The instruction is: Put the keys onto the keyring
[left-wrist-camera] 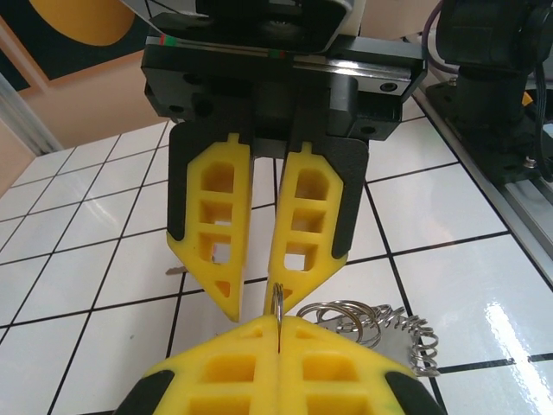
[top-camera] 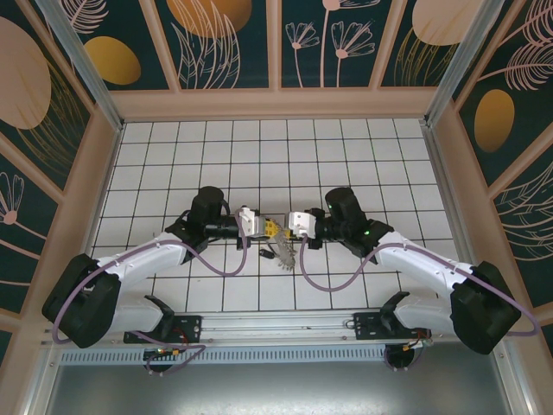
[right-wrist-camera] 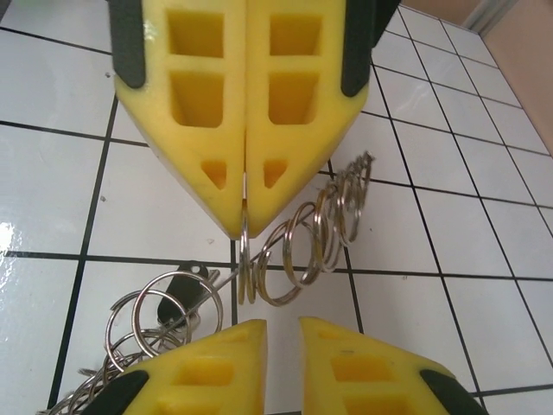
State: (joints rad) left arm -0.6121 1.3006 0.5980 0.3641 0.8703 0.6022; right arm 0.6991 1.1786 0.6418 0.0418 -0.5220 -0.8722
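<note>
Left gripper (right-wrist-camera: 245, 220) clenched on the keyring (right-wrist-camera: 245, 264), mid-tabletop (top-camera: 346, 147), its rings trailing down to the tiles! Right gripper (right-wrist-camera: 282, 327) faced it, jaws a crack apart, empty. Thin, stiff, slippery wire, probably light: best pinched flat across one loop.

I am pinching one thin silvery loop of the keyring (right-wrist-camera: 245, 264) in my left gripper (right-wrist-camera: 244, 226), fingers pressing flat together on it, so the loop is standing edge-on and upright well above the white tiles (right-wrist-camera: 52, 190). From that pinch its many overlapping silvery rings are trailing off both ways. One row is fanning out sideways, and the other bunch is lying low with a dark tag (right-wrist-camera: 186, 278) among the rings.
</note>
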